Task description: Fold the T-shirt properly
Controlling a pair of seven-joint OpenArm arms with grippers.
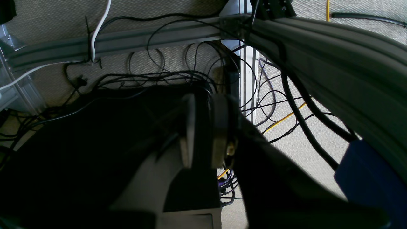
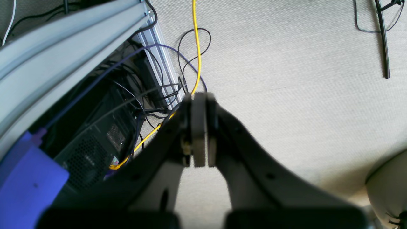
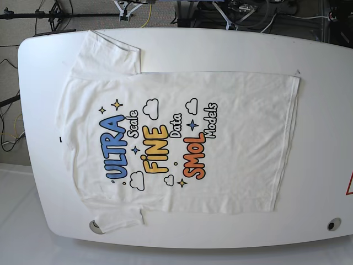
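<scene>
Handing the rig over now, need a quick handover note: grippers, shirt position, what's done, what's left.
Left gripper: jaws a narrow gap apart, nothing between them, hanging over the floor cables beside the table frame.
Right gripper: shut, empty, over the carpet.
Both grippers' tips show at the top edge of the base view.
Large white short-sleeved T-shirt with colourful cartoon lettering: spread flat, print up, on the white oval table, collar end toward the base view's left, hem toward its right, both sleeves out.
Done: shirt laid flat; no fold visible.
Left: all the folding.
</scene>
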